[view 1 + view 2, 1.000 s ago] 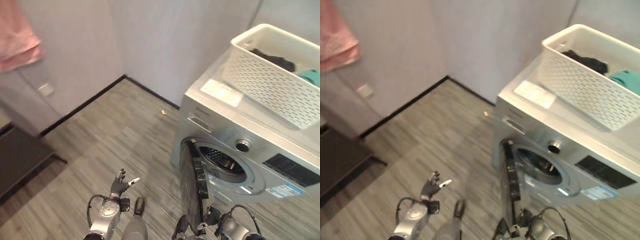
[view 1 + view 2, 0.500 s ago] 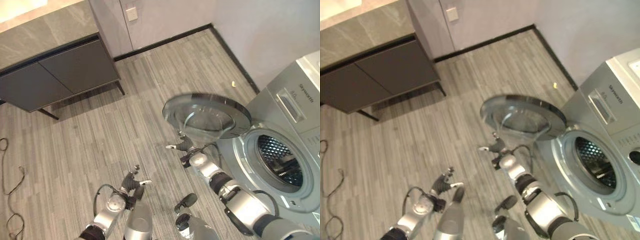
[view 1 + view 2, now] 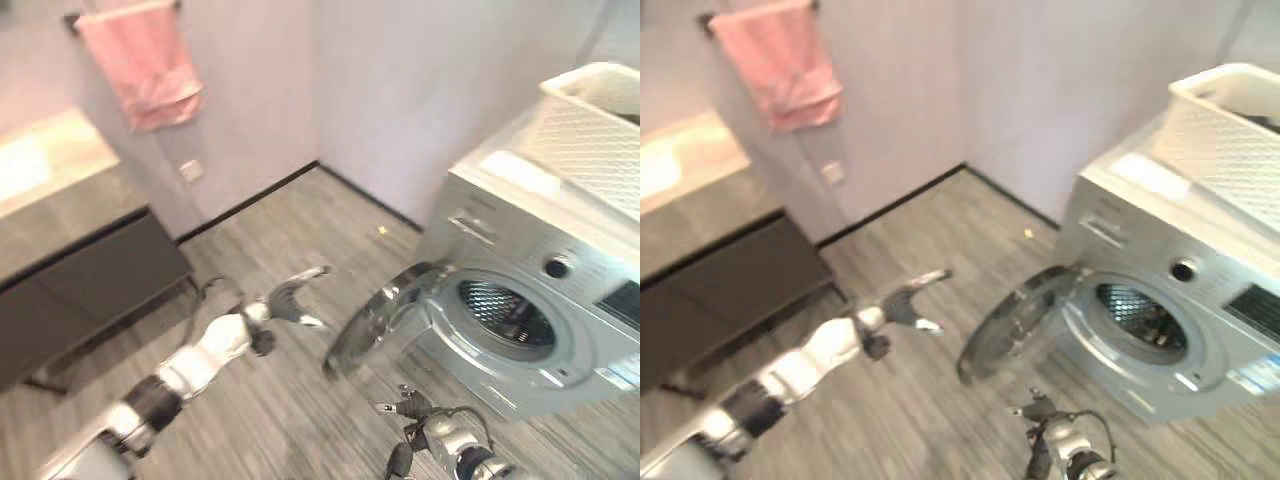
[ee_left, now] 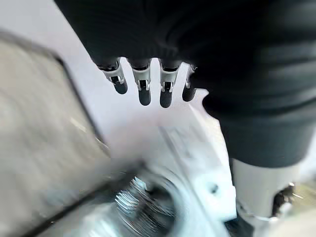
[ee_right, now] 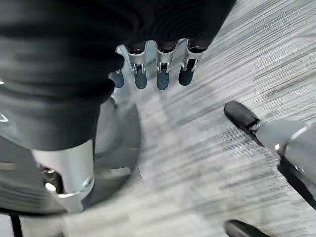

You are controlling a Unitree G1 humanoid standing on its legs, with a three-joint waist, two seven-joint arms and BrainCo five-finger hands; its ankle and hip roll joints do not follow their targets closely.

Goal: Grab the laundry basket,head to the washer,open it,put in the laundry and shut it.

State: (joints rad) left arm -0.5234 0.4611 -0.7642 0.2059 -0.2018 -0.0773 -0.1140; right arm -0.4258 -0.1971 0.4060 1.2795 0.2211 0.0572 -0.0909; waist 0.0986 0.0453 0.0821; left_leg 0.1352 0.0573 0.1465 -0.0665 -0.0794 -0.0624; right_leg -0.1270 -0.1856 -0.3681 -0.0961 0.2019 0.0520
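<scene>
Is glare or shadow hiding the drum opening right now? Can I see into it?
Left eye view: the drum is shaded but its perforated wall shows, with no glare across it; the open door glass lets the floor show through. Left wrist view: highlights glint off the drum's metal past the left robot hand.

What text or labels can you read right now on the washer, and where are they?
None can be read.
Washer: the pale label on its top is too blurred.
Dark control panel on the front: too blurred.
Pale sticker at the front's lower corner: print too small to read.
Laundry basket: no text visible.
</scene>
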